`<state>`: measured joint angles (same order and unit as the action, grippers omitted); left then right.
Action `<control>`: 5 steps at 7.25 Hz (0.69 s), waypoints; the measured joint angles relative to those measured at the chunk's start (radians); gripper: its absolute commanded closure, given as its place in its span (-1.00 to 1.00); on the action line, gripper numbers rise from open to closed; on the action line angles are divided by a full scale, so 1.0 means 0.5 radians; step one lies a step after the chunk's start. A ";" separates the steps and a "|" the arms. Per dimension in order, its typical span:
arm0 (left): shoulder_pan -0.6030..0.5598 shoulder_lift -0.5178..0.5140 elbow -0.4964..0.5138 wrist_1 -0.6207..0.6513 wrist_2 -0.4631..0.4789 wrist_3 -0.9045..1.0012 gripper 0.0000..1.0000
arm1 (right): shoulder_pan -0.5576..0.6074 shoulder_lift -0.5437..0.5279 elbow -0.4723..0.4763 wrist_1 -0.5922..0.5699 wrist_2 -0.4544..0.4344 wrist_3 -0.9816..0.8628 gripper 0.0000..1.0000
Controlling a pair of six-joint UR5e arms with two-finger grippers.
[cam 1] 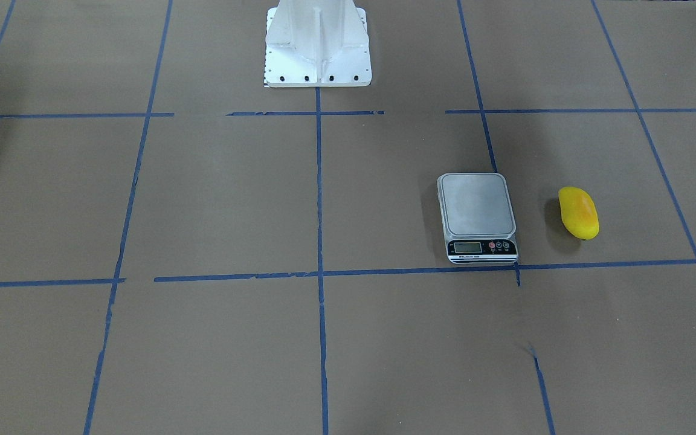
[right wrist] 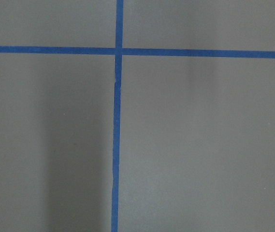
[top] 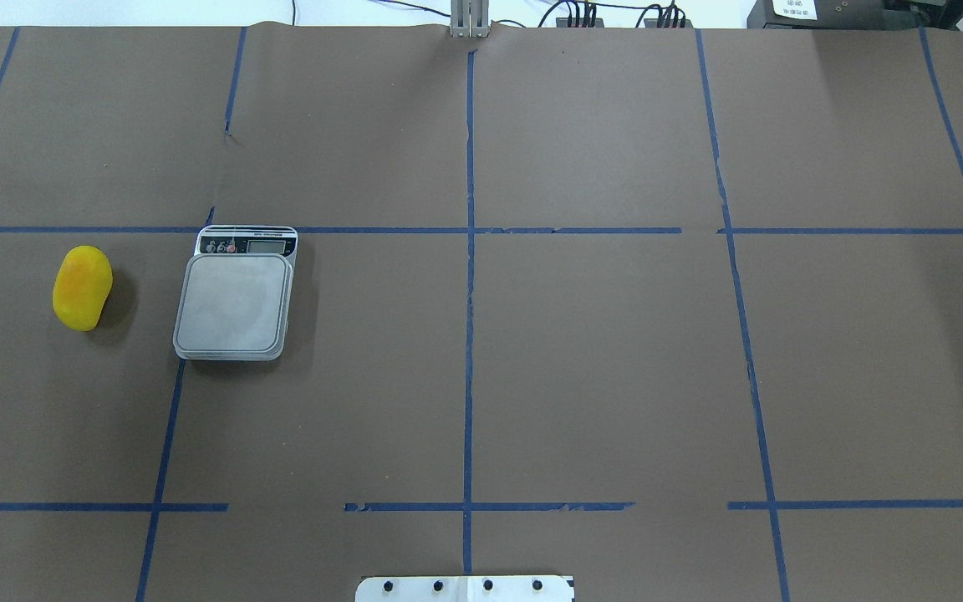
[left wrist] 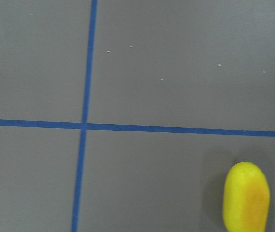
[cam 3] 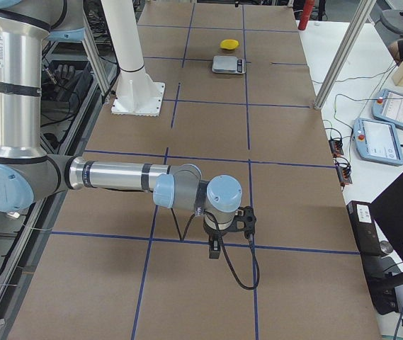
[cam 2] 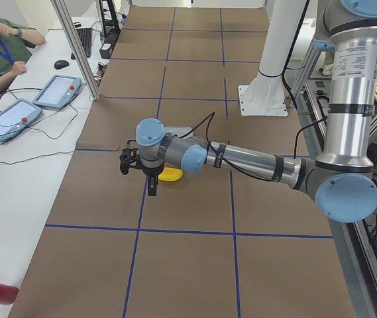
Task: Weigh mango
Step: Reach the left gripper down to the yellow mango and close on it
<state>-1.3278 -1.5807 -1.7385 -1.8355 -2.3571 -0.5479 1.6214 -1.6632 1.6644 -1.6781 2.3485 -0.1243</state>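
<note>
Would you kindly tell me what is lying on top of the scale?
Nothing: the scale has a bare platform. The mango lies on the table beside it, apart. Whatever is under the scale is hidden.

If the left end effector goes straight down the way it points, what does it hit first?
Probably the bare brown table paper: the left end effector points down, and its wrist view shows the mango off at the lower right corner, likely just beside its path. Depth is unclear.
</note>
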 measured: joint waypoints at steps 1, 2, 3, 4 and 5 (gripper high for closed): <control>0.160 0.000 0.018 -0.179 0.072 -0.223 -1.00 | 0.000 0.000 0.000 0.000 0.000 0.000 -1.00; 0.323 -0.007 0.058 -0.336 0.171 -0.376 -1.00 | 0.000 0.000 0.000 0.000 0.000 0.000 -1.00; 0.473 -0.025 0.113 -0.474 0.251 -0.499 -1.00 | 0.000 0.000 0.000 0.000 0.000 0.000 -1.00; 0.593 -0.061 0.178 -0.579 0.304 -0.604 -1.00 | 0.000 -0.001 0.000 0.000 0.000 0.000 -1.00; 0.678 -0.116 0.248 -0.632 0.343 -0.671 -1.00 | 0.000 0.000 0.000 0.000 0.000 0.000 -1.00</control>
<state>-0.9888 -1.6385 -1.6146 -2.1512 -2.1858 -0.8836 1.6214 -1.6633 1.6644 -1.6782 2.3485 -0.1243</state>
